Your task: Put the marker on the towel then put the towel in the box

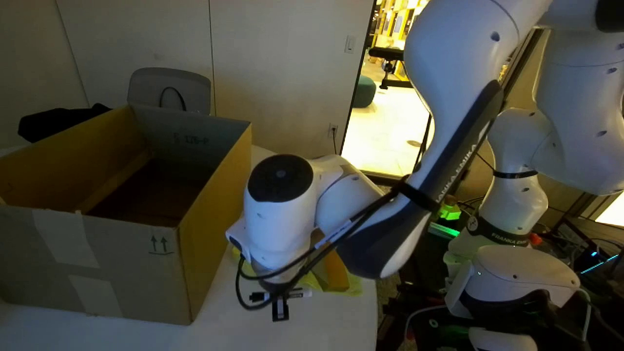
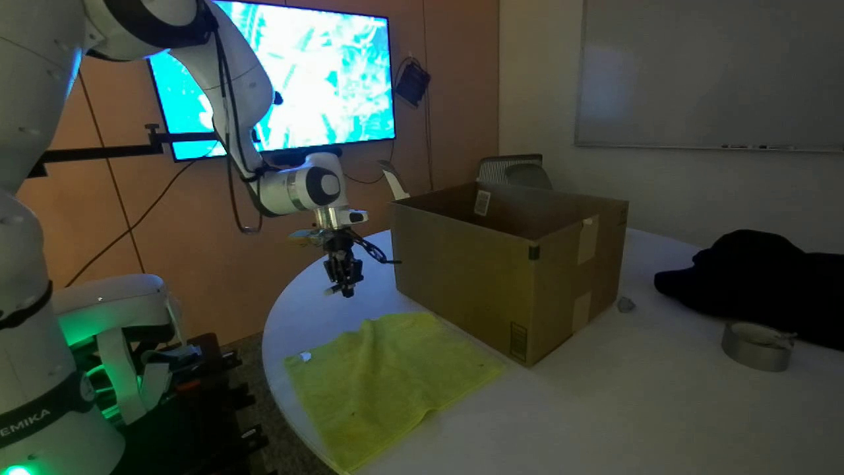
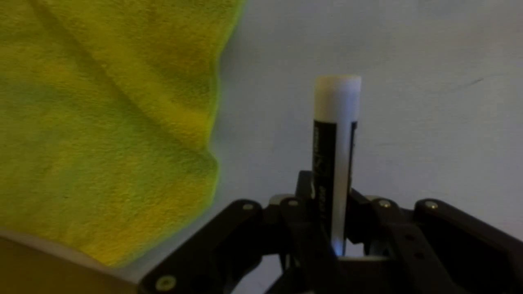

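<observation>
1 marker point(image 3: 335, 159) is lying roughly level in my gripper point(image 3: 330, 188), which is pinching it around the barrel, narrowed to just that thickness, while its white end is jutting out into the wrist view. Beneath it I am seeing bare desk point(image 3: 429, 130), with the towel point(image 2: 395, 382) spreading just beside, so I am judging that the placing step is yet to come. By releasing here I would likely be dropping the marker onto a hard, smooth surface, where its round barrel could be rolling away. Over the cloth, a raised crease could be tipping it toward the edge. Later, by hoisting the towel from a corner, I would probably be spilling the load, since limp fabric is offering no floor. The box point(image 2: 461, 284) is standing close by the towel, so I could also be bumping its upright wall.

The towel is showing fuzzy yellow-green pile, rumpled ridges and a small white patch point(image 2: 305, 356) near a corner. The box is rising in stiff, flat brown cardboard sides, with paler tape strips point(image 1: 66, 239) clinging to a side. In an exterior view a squat grey roll point(image 2: 756, 348) is resting beside a soft-looking black heap point(image 2: 758, 284).
</observation>
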You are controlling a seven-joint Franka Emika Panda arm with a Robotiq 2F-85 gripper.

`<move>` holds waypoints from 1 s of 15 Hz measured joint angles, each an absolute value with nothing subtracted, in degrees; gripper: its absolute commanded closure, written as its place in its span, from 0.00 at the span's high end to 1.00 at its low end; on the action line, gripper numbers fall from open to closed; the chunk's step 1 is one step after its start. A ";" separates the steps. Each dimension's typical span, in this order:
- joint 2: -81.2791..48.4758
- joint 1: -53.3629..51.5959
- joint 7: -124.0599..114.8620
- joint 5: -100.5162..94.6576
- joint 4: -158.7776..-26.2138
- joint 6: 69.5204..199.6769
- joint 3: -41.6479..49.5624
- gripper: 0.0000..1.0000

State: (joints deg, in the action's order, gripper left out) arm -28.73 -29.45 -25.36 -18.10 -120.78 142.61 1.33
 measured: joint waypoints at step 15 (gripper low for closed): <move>-31.01 -16.21 -26.07 -20.10 -124.74 142.75 7.58 0.11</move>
